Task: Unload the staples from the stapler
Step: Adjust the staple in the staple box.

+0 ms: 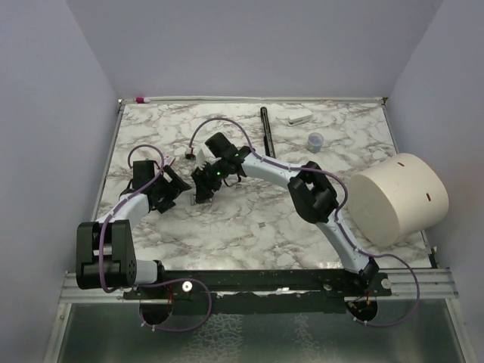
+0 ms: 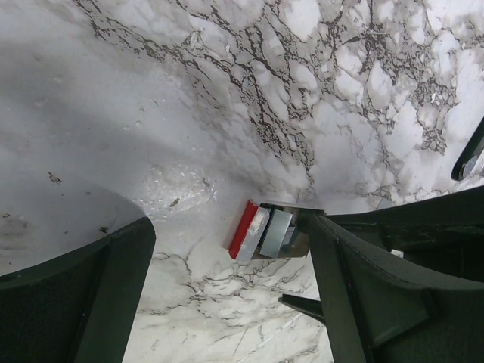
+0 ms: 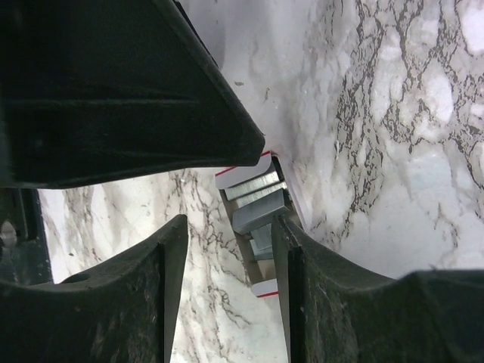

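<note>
veined grey-white marble tabletop, pale lavender walls around it. left gripper gapes wide beside the staple box; right gripper stands half-parted, one finger over it, unclamped.

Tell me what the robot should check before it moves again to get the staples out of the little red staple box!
1. Is the staple box in sight? Ok, both wrist cameras show it.
2. Is the left gripper open? Ok, it is wide open, with the staple box beyond its fingertips.
3. Is the right gripper around the staple box? No, one finger is over it, the other beside it.
4. Is the right gripper squeezing it? No, it is half open.
5. Are the staples out? Cannot tell; grey metal shows in the staple box.
</note>
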Motion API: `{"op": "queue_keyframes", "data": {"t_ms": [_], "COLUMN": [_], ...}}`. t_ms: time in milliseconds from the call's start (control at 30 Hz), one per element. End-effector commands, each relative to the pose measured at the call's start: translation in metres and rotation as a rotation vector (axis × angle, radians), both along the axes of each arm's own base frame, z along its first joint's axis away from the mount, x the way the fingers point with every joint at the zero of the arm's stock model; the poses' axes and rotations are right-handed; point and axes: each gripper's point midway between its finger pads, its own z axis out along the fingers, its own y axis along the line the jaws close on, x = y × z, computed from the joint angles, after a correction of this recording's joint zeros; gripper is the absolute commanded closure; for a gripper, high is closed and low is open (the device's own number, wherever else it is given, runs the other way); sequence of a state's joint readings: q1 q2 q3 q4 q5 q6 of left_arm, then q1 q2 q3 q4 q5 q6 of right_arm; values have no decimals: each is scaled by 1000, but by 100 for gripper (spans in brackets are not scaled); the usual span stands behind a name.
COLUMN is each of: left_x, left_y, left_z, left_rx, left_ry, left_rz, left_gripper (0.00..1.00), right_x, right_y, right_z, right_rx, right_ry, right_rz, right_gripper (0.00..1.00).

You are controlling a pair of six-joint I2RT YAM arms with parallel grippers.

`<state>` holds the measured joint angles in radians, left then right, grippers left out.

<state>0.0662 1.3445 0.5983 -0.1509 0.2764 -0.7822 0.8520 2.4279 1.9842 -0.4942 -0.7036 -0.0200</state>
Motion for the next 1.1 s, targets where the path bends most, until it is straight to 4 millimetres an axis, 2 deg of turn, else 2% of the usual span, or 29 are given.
{"op": "queue_keyframes", "data": {"t_ms": [0, 133, 233, 367, 433, 533, 667, 833, 1067], "left_x": [2, 2, 0, -8, -12, -16, -20, -20, -15], "left_y": [-2, -6, -9, -9, -11, -19, -27, -27, -28], "left_z": [7, 9, 10, 8, 6, 3, -4, -11, -13], "left_rx": [-7, -10, -2, 44, 70, 129, 189, 267, 366], "left_ry": [-19, -31, -39, -39, -34, -20, 23, 57, 86], "left_rz": [-36, -83, -133, -179, -196, -253, -288, -300, -331], "left_gripper": [14, 14, 14, 11, 11, 11, 12, 25, 27], "right_x": [3, 10, 19, 29, 28, 28, 26, 21, 17], "right_y": [8, 0, -15, -52, -74, -101, -128, -145, -154], "right_z": [48, 67, 86, 100, 95, 97, 101, 105, 109], "right_rx": [72, 81, 101, 110, 89, 81, 89, 97, 97], "right_ry": [-64, -99, -122, -129, -120, -135, -129, -146, -175], "right_rz": [-37, -93, -154, -236, -268, -314, -355, -378, -385], "right_gripper": [51, 50, 50, 49, 49, 48, 48, 48, 48]}}
